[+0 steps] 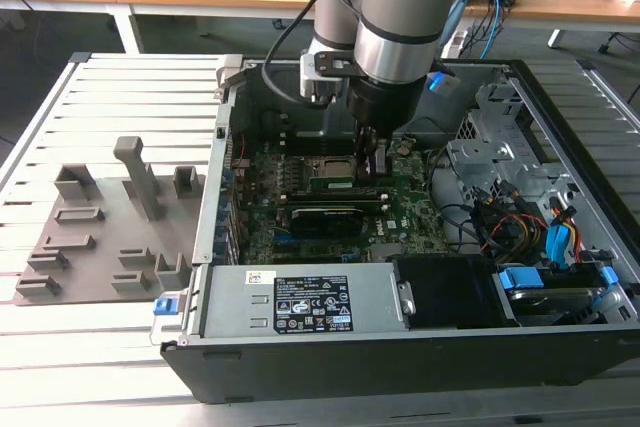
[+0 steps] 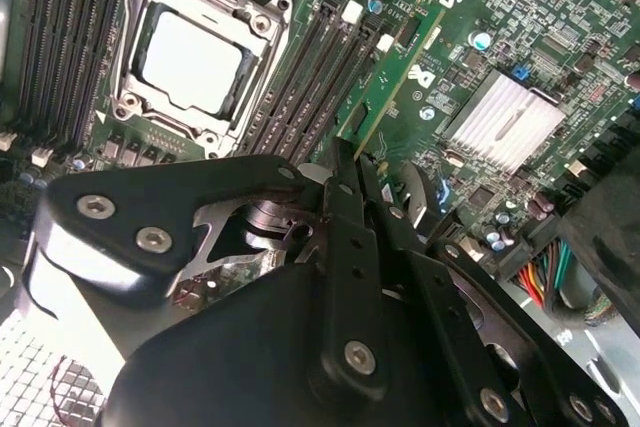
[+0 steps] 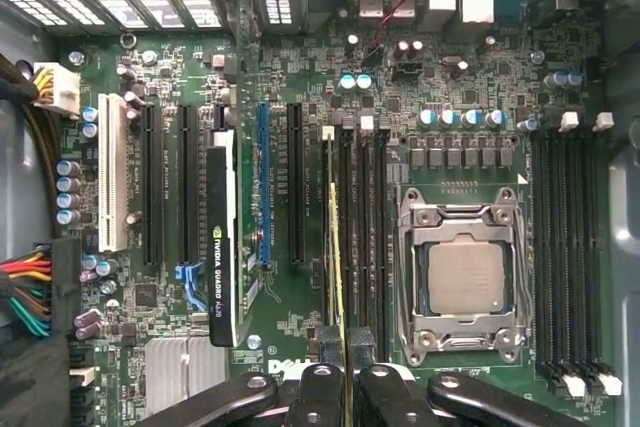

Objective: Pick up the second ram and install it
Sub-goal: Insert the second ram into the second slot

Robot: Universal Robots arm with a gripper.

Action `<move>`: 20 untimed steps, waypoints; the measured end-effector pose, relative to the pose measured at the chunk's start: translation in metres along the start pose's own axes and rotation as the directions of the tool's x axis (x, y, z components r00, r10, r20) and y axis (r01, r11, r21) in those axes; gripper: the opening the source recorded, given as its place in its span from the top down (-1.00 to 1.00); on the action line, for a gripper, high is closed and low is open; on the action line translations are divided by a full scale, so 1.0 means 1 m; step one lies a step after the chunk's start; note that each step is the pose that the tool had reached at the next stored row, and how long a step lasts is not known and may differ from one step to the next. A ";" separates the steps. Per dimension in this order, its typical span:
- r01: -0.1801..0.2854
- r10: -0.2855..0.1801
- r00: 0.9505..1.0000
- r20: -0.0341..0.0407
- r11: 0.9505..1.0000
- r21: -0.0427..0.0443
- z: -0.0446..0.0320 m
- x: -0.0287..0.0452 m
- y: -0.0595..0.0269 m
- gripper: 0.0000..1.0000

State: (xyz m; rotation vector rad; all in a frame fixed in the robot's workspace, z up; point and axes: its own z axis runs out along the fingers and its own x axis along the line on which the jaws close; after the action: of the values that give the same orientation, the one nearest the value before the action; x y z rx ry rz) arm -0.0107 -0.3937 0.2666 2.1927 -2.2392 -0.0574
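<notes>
Slatted metal table (image 1: 120, 87) carries an open computer case (image 1: 400, 367) and, on the exterior view's left, a grey holder tray (image 1: 100, 237). Wooden desks with cables run along the back. Arm (image 1: 405, 17) reaches straight down into the case, gripper (image 1: 374, 159) low over the motherboard (image 1: 400, 217), beside the processor socket (image 1: 330, 175).

Second wrist view: black fingers (image 2: 345, 197) pinched onto the top edge of the RAM stick (image 2: 395, 82). Stick is held on edge in the air above the empty memory slots (image 2: 310, 77), between the processor socket (image 2: 190, 52) and a silver heatsink (image 2: 505, 117).

First wrist view: RAM stick (image 3: 334, 247) seen edge-on as a thin line, clamped between the fingertips (image 3: 322, 382). It sits in line with the slot farthest from the socket (image 3: 465, 277). Graphics card (image 3: 222, 237) is well apart. It's not seated yet.
</notes>
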 end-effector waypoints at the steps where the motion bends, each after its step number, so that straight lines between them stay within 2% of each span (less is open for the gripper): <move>1: 0.000 0.000 1.000 0.000 1.000 0.000 0.0018 0.0000 -0.0001 0.73; 20: 0.000 0.000 1.000 0.000 1.000 0.000 0.0189 0.0004 -0.0006 0.73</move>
State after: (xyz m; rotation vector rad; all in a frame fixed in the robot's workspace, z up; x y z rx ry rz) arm -0.0107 -0.3937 0.2477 2.1926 -2.2390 -0.0573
